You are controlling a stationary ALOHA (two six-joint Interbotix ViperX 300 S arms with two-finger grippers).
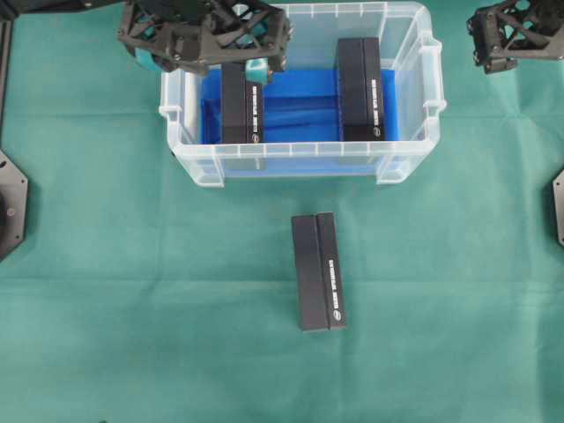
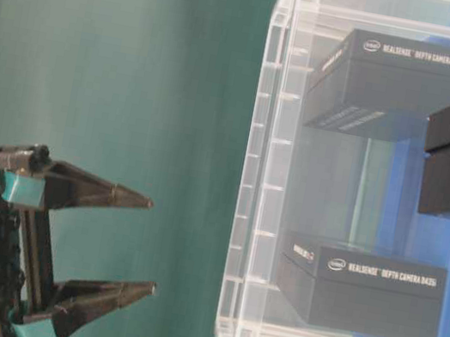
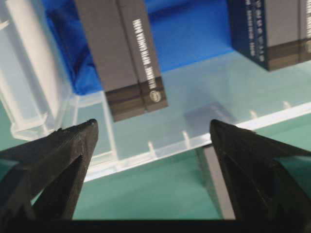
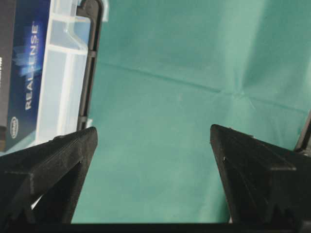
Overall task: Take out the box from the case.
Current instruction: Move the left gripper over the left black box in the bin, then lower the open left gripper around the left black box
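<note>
My left pincer hangs wide and empty over the case, above the left box standing on the blue lining. Coming down, a fingertip could catch the rim or tip the box against the wall.

Clear rimmed case is sitting upright on the green surface, holding two dark boxes: left box, right box. Third box is lying outside, just in front.
</note>
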